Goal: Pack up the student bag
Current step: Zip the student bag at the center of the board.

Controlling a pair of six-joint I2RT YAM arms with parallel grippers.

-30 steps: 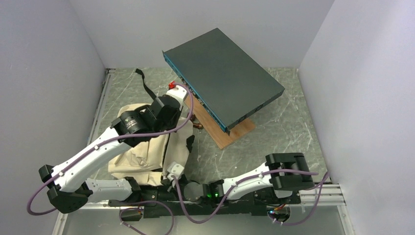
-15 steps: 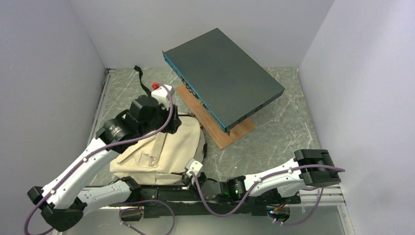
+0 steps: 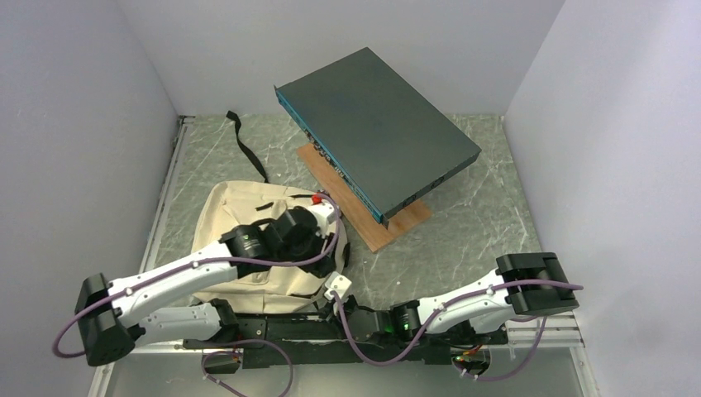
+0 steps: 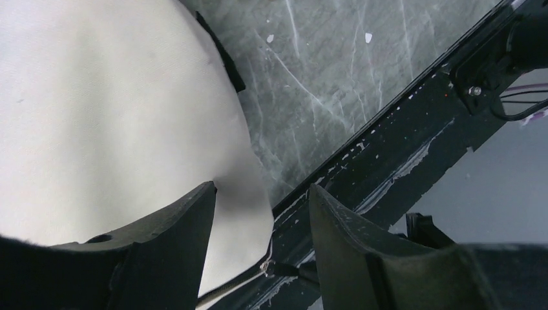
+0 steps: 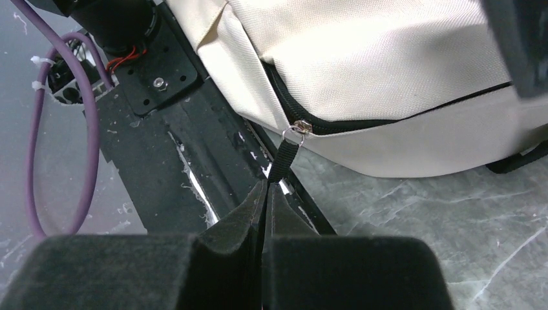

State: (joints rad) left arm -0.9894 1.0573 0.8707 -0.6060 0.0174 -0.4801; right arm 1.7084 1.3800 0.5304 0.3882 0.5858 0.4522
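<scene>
Left gripper [image 4: 262,194] pulled back, open; student bag [image 3: 236,207] flat, strap [image 3: 248,150] trailing far-left.

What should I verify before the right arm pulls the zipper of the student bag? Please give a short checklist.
1. The right gripper shut on the zipper pull: ok.
2. The left gripper bracing the student bag: not ok, its jaws stand open and hold nothing.
3. The zipper slider free of fabric: cannot tell.
4. The dark grey box off the bag: ok, it rests on the wooden board.
5. The bag lying on the table: ok.
</scene>
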